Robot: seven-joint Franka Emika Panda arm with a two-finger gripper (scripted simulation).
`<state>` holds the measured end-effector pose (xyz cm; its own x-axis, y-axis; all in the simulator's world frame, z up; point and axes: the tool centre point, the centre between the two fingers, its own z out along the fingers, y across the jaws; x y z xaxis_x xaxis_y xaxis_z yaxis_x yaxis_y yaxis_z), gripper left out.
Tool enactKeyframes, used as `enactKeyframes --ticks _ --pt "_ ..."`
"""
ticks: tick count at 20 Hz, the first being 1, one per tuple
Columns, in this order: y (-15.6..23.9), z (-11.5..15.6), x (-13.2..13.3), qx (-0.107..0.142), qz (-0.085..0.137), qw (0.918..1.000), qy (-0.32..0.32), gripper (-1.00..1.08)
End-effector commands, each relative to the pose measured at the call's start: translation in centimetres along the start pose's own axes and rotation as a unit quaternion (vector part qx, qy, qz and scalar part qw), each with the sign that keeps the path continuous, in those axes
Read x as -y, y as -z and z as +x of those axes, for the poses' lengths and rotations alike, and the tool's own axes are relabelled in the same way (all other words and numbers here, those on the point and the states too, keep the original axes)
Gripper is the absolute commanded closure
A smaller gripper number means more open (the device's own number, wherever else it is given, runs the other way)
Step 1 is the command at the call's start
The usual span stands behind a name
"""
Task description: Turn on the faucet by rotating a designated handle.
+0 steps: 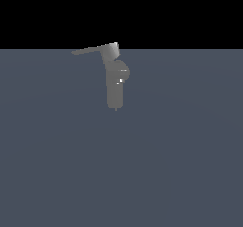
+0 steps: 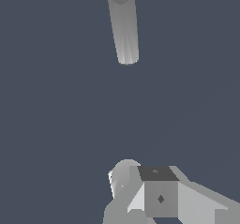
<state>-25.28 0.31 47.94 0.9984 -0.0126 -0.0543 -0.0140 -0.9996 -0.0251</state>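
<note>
A small grey faucet [image 1: 116, 86] is standing on a flat slate-blue surface [image 1: 180, 164], toward its far edge and about midway between the exterior view's left and right. Its rounded column is rising upright, a bulge is swelling out on the side toward the exterior view's right, a white glint is showing on the column, and a thin pin is poking out at the near end. A boxy grey block is topping the column, and the handle [image 1: 90, 50] is reaching out from that block toward the exterior view's left as a long, thin, flat lever, tilting slightly downward toward its tip.

No arm is showing in the exterior view. In the wrist view, the faucet's column [image 2: 124, 28] is appearing as a pale grey cylinder lying well apart from the gripper [image 2: 157, 197], whose grey and white blocky parts are filling the near portion of the picture. Whether its fingers are apart or together cannot be told, since their tips are not clearly showing. It is holding nothing that can be seen and is not touching the faucet.
</note>
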Motion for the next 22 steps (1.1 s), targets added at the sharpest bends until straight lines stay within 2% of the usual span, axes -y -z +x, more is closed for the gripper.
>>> enactKeyframes --ticks 1,10,16,22 --pt "0.0 0.0 0.0 0.000 0.000 1.0000 0.000 1.08" --pt "0.8 0.1 -1.3 -0.005 0.009 0.9999 -0.003 1.08" --pt "0.9 0.3 -1.2 -0.004 0.008 0.9999 -0.006 1.08" --pt "1.2 1.6 -1.0 -0.002 0.007 0.9995 -0.031 1.08"
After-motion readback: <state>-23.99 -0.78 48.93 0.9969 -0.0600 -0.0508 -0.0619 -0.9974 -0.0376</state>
